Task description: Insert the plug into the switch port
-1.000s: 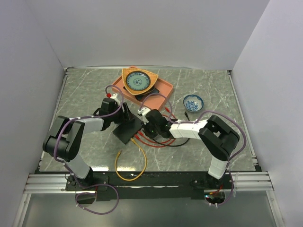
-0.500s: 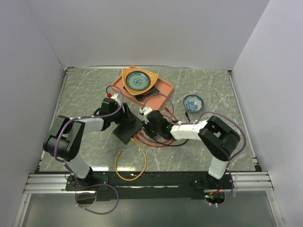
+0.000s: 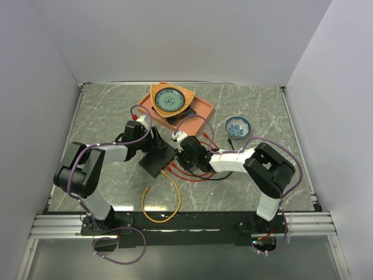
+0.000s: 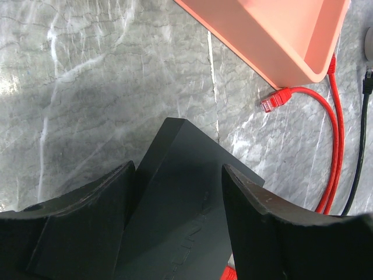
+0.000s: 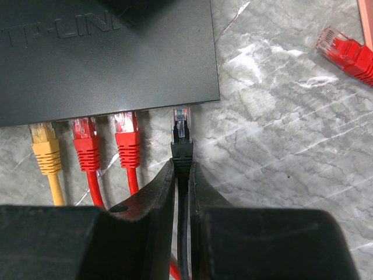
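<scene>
The flat black switch (image 3: 156,162) lies mid-table and also shows in the left wrist view (image 4: 186,192) and the right wrist view (image 5: 105,58). My left gripper (image 3: 155,142) is at its far end, with one jaw against its back long side (image 4: 178,175) and the other over its top face, holding it. My right gripper (image 5: 182,166) is shut on the black plug (image 5: 182,131) just behind its boot. The plug's clear tip sits at the mouth of a port (image 5: 180,109) on the switch's near edge, to the right of the plugged cables. It sits less deep than those. In the top view the right gripper (image 3: 185,157) is just right of the switch.
One yellow plug (image 5: 45,149) and two red plugs (image 5: 87,143) sit in ports to the left. A loose red plug (image 4: 274,100) lies by the orange tray (image 3: 201,108), which holds a patterned plate (image 3: 170,100). A blue bowl (image 3: 238,126) stands at right. A yellow cable (image 3: 169,204) loops near the front edge.
The right wrist has shifted very slightly by the switch. The left arm and the switch have not visibly moved.
</scene>
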### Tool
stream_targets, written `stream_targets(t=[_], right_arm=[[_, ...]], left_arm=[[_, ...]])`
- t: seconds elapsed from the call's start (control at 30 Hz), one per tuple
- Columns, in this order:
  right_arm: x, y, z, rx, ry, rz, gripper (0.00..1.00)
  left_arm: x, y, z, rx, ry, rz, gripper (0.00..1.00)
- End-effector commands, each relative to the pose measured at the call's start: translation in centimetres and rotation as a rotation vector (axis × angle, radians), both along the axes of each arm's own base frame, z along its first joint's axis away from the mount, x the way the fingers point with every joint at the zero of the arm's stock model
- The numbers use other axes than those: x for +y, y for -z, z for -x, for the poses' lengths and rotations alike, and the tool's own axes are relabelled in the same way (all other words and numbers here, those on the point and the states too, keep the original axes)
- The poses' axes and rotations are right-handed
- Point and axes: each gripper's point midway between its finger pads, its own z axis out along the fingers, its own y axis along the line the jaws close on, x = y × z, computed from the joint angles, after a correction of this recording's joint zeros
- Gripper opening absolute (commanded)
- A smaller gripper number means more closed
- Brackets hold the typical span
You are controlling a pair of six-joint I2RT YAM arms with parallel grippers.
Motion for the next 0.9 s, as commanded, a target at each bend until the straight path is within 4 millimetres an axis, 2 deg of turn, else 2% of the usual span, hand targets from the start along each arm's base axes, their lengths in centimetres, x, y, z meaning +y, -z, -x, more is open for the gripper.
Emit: stream_targets(t=[0.0,0.67,0.87], right_arm=[[-0.2,1.1,-0.3,0.008,0.008,0.032,0.00],[1.5,0.8,0.0,0.018,-0.017,0.006,0.00],[1.9,0.9,0.3,0.018,-0.033,0.013,0.00]], left_arm=[[-0.6,0.9,0.8,0.045,0.030,0.014,0.67],[-0.4,0.2,0.9,0.032,0.020,0.018,0.68],[-0.8,-0.6,0.9,0.015,0.017,0.058,0.69]])
